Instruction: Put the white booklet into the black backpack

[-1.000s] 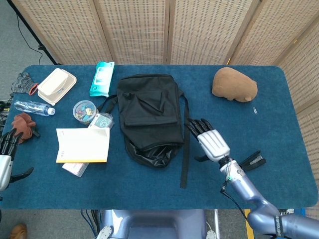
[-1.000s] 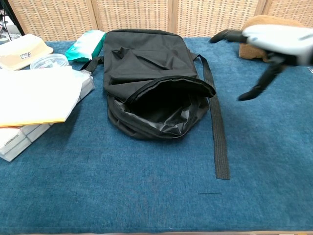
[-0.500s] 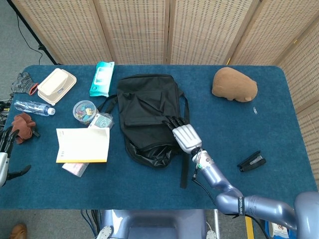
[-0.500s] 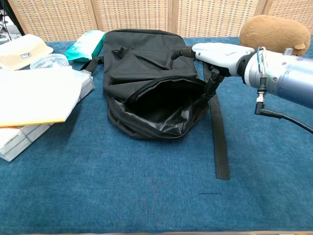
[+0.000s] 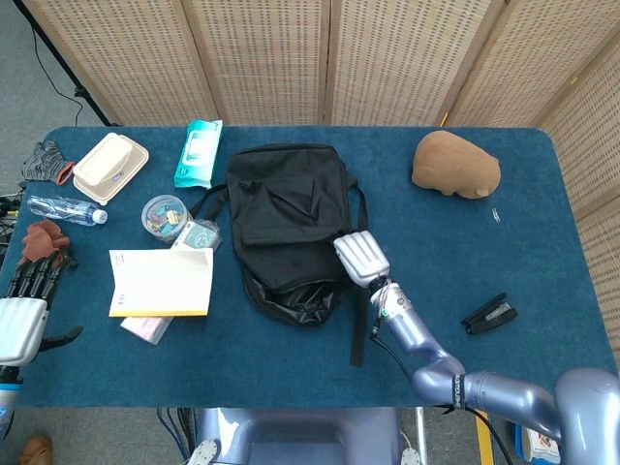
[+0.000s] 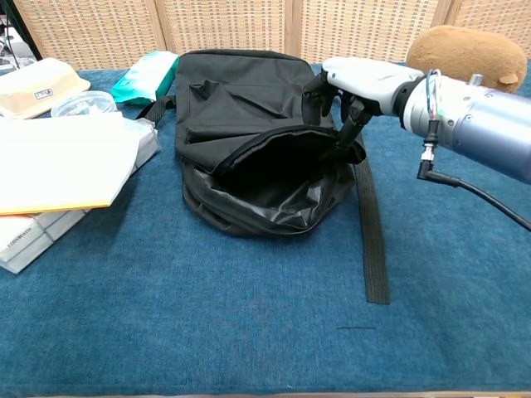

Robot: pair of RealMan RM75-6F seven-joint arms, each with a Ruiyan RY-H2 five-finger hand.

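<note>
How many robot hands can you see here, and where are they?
2. The right hand has its fingers curled onto the black backpack's open edge. The left hand hovers at the table's left edge, near the white booklet.

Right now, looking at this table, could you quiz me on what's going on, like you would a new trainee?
1. True or false: the white booklet is already inside the black backpack.
2. Which hand grips the backpack's open edge? A) left hand B) right hand
3. Fill in: the brown plush toy lies on the ____ side of the backpack, seen from the head view.

Key: 1 false; 2 B, its fingers curl over the rim while the left hand holds nothing; 3 right.
</note>
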